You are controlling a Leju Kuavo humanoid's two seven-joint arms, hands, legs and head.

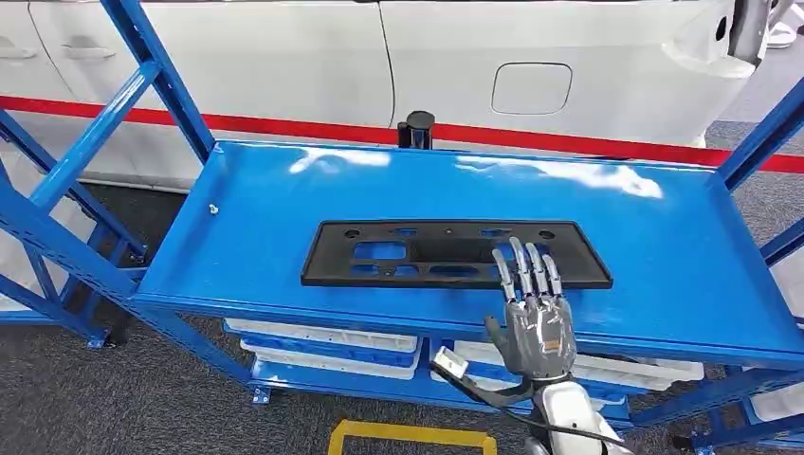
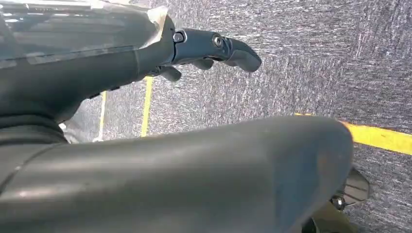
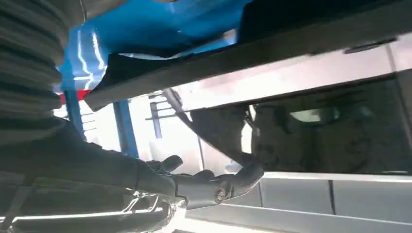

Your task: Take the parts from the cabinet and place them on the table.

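So this looks like basically the very start of the job. The black plastic part [image 1: 455, 254], a long flat frame-like panel with cutouts, is lying flat on the blue shelf [image 1: 664, 237] of the cabinet, roughly in the middle and close to the front edge, so nothing has been lifted yet as far as I can see. The right hand [image 1: 534, 308] is up at that front edge with its fingers stretched out straight and side by side, tips lying over the near edge of the part toward its right end. It isn't holding anything; I'd call it open, and whether the fingertips are actually touching the plastic or just hovering above it, I can't tell from the head view. The right wrist view is too dark and tilted to settle it. The left hand [image 2: 214, 48] hangs down over grey carpet with yellow floor tape [image 2: 379, 138] nearby; its fingers look loosely curved, there's nothing in it, and I'd say open too. I don't see the table anywhere, so my guess is the whole thing is still ahead: get a grip on the part, pull it off the shelf, turn away and set it down. White bins [image 1: 327, 339] sit on the lower shelf, and a white car body [image 1: 531, 57] is behind the rack.
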